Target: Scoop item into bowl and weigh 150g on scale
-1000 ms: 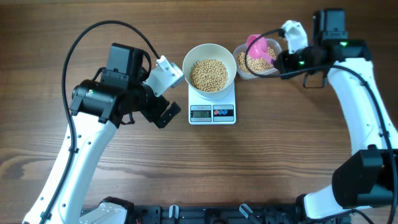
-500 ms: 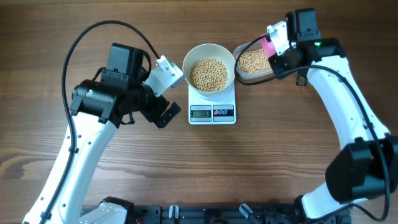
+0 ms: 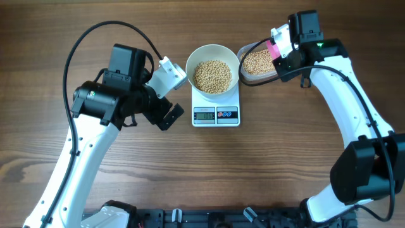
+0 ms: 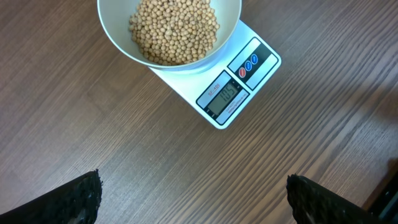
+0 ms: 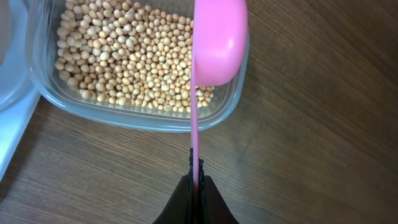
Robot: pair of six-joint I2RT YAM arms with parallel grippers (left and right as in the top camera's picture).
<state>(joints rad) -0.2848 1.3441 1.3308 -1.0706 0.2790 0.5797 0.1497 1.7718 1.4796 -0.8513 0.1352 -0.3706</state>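
The overhead camera looks straight down from high above the scale (image 3: 216, 115). The left wrist camera looks down from nearer, sharing scale and bowl (image 3: 212, 50). The right wrist camera faces down, close on the clear tub (image 5: 143, 118) beside the scale.

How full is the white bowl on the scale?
Partly full: soybeans heap in the white bowl, bare wall showing above them.

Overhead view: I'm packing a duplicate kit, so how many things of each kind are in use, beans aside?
Round white deep bowl: 1
Clear rounded-rectangular plastic tub: 1
White square digital scale: 1
Pink plastic scoop: 1
Total: 4
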